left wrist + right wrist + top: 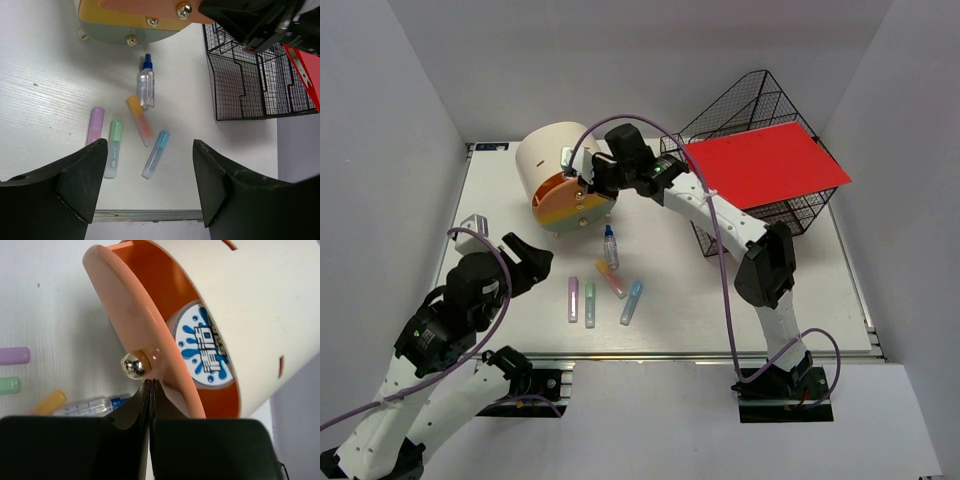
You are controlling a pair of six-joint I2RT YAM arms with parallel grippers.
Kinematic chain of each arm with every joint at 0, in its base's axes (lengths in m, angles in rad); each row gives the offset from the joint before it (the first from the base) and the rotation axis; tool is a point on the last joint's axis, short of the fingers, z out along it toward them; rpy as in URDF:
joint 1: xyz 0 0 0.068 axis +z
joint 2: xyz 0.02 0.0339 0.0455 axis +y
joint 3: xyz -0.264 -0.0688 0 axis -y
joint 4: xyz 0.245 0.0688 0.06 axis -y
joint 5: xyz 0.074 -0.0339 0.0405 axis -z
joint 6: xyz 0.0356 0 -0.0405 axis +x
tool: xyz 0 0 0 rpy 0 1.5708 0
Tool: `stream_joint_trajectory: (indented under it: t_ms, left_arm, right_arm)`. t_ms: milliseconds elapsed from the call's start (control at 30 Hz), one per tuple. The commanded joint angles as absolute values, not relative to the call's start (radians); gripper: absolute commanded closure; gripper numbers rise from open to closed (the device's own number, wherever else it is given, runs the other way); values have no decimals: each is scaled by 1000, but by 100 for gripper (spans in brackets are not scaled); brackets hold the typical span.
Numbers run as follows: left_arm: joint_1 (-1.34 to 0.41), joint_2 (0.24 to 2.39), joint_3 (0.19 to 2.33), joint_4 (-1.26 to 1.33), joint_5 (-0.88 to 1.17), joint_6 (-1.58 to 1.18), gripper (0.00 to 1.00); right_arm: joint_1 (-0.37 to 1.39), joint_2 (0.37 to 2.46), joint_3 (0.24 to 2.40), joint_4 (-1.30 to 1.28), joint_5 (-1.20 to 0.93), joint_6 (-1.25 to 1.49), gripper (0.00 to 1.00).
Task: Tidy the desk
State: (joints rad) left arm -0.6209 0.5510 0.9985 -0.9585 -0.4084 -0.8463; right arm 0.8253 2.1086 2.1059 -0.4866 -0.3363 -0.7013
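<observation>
The white desk [680, 320] spreads ahead of both arm bases, everything resting on it.
At its far right a black wire basket [750, 110] bears a red sheet [765, 165]. Far left lies the cream-and-orange drawer box [550, 160], where the right gripper [151, 385], fingers pressed together, meets the peach drawer front beside a metal knob [131, 365]. The left gripper [528, 258] hovers wide apart, near left. A spray bottle [611, 247] and four highlighters [589, 302] lie mid-desk.

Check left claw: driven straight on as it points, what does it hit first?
Probably the front of the drawer box, ahead of the open left claw; depth is unclear, so it may touch bare desk first.
</observation>
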Motion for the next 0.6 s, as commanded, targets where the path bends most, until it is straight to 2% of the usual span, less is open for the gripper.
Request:
stream_joint_trajectory:
  t_ms: [0,267,567]
  left_arm:
    - [-617,548,1028,-957,-429,-834,21]
    - [-617,543,1019,-931,-420,-838,22]
    - [-617,543,1026,-943,-416,-839,22]
  right_arm:
    - [818,1979,2117,-465,-318,-684,100]
    - [802,1951,2172,-466,-286,-695,100]
    - [796,2058,2178,-390,-196,-721,100]
